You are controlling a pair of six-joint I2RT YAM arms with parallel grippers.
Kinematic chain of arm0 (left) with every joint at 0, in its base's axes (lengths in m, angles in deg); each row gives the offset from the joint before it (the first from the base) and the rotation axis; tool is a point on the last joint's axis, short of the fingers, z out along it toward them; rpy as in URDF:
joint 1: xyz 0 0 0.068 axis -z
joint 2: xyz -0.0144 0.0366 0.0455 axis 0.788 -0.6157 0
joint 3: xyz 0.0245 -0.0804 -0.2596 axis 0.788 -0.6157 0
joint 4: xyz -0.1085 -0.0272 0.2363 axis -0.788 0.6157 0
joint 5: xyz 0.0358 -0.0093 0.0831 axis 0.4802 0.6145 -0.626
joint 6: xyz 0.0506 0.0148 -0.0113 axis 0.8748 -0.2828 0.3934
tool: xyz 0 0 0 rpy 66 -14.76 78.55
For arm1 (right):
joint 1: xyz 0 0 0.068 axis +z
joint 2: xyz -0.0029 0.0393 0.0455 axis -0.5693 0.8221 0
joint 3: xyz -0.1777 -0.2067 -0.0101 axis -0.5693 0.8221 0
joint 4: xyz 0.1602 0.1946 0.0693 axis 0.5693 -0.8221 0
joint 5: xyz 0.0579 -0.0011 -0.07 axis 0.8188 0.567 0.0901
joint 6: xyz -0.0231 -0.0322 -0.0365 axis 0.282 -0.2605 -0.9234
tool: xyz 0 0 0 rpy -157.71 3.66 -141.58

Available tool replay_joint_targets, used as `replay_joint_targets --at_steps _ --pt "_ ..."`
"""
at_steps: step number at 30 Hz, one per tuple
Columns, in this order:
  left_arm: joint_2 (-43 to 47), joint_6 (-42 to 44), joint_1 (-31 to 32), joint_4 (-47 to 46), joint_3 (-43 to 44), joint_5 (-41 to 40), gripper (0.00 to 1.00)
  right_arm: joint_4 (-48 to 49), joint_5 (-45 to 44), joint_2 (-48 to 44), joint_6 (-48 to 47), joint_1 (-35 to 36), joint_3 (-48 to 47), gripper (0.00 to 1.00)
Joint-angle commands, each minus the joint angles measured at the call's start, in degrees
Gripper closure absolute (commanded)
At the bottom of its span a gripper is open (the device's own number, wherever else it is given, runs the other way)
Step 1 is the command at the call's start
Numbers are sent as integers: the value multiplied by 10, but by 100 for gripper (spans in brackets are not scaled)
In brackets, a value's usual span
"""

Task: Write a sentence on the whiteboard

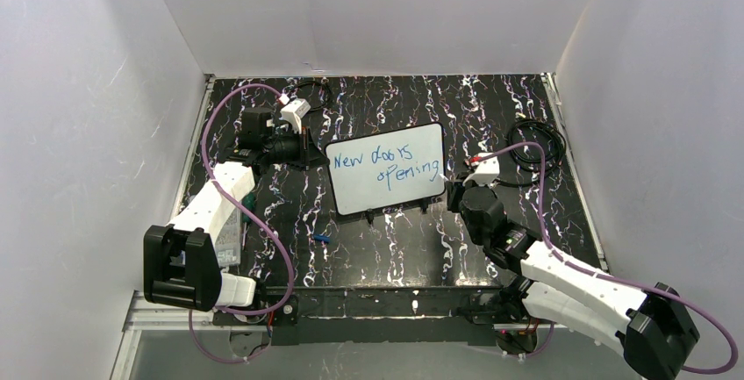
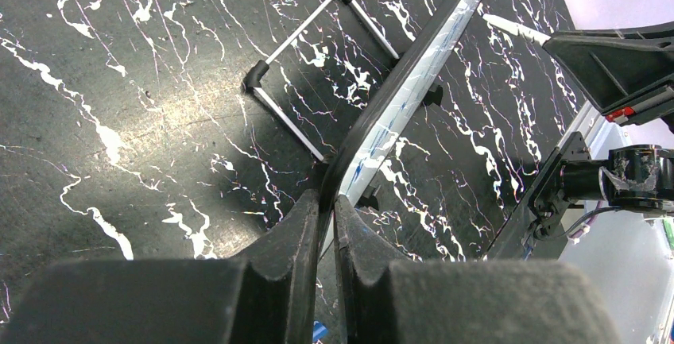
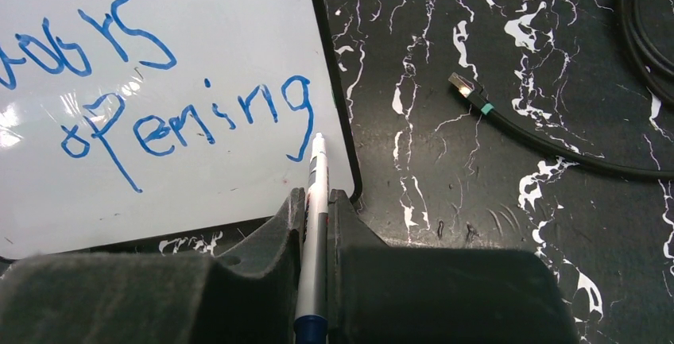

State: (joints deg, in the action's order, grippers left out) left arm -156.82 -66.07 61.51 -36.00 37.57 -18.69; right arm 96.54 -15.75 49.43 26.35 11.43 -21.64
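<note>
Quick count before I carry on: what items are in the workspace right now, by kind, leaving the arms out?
Whiteboard: 1
Marker: 1
Small blue piece, possibly a cap: 1
Black cable: 2
Total: at least 5

Surface: small rectangular white whiteboard with a thin dark frame (image 1: 377, 197)
Writing: blue handwritten marker sentence (image 1: 386, 165), in two lines
Upper line: I read "New doors"
Lower line: I read "opening"
</note>
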Motion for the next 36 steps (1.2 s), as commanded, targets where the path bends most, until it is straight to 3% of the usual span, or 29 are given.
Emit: replay_joint_targets --at_steps 1,23,33,36 --pt "23 1 2 0 0 15 100 20 -24 4 5 -2 4 99" --pt "21 2 2 0 0 16 100 85 -22 40 -18 -2 18 99" --pt "21 0 2 1 0 16 100 76 -20 31 -19 -2 16 99" --pt "21 -2 2 1 -1 14 100 33 -6 17 -18 -1 -1 99"
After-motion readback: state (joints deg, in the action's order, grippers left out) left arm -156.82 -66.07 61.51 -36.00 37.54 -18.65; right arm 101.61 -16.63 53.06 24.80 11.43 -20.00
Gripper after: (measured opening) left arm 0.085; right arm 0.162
